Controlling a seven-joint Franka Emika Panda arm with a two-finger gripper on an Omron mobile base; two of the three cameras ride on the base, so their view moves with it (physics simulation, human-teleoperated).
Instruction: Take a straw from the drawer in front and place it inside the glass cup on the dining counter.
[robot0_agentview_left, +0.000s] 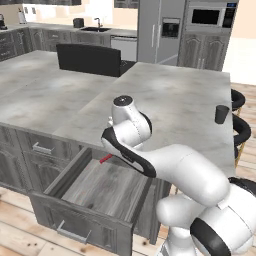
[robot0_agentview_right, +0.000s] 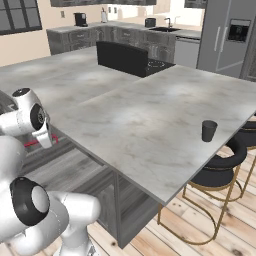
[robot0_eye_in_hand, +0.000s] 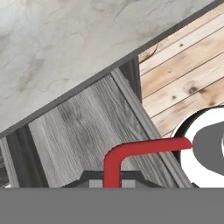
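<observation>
Fingers (robot0_eye_in_hand: 112, 180) clamped together on the straw (robot0_eye_in_hand: 131, 151) — the red stem rises from between the dark tips at the bottom of the hand view, then bends sharply and runs off sideways. Below it in that view lies the grey wood-grain bottom of the drawer (robot0_eye_in_hand: 83, 131), with the marble tabletop edge crossing diagonally above and pale wooden floor (robot0_eye_in_hand: 183, 74) to one side.

From the left base view the drawer (robot0_agentview_left: 100, 187) stands pulled open under the tabletop (robot0_agentview_left: 170, 100), its silver bar handle facing the camera, and a short piece of red straw (robot0_agentview_left: 105, 159) shows beside the arm's wrist, above the drawer's far end. From the right base view the straw (robot0_agentview_right: 34, 143) peeks out red beneath the hand.

Well apart from all this, the glass cup (robot0_agentview_right: 209, 130) stands upright on the tabletop near the middle of its right edge — a small dark tumbler (robot0_agentview_left: 221, 114), close to the black stools (robot0_agentview_right: 225, 165).
</observation>
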